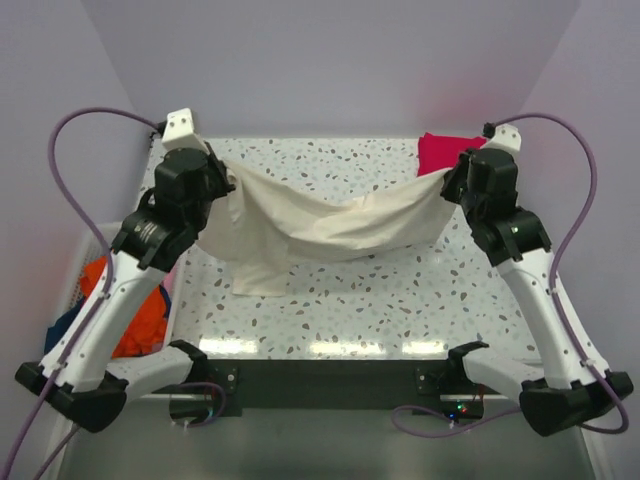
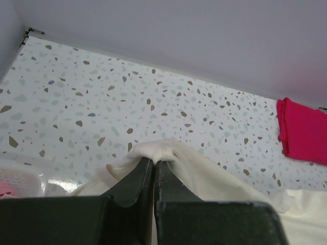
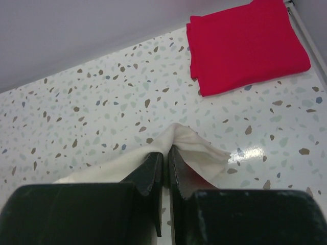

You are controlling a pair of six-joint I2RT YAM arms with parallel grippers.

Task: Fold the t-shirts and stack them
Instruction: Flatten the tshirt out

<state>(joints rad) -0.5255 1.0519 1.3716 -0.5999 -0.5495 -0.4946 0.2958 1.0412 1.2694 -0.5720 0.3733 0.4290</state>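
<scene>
Two jaw pairs pinch the cream t-shirt (image 1: pixel 320 225): left gripper (image 1: pixel 222 186) near the counter's (image 1: pixel 400 300) far-left corner, right gripper (image 1: pixel 450 180) near far-right; cloth sags between. Folded magenta t-shirt (image 1: pixel 440 151) occupies the far-right corner.

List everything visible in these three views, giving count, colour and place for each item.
Cream t-shirt: one, off-white, held up over the table between both tools.
Red t-shirt: one, magenta-red, folded, far right corner of the table.
Basket: one, white slatted, left of the table.
Basket clothes: orange and dark blue, some pink; count unclear.
Table: one, speckled white.
Cables: two, purple, one looping from each arm.
Arms: two, white and black, near edge.
Left tool: black, shut on the cream t-shirt.
Right tool: black, shut on the cream t-shirt.
</scene>
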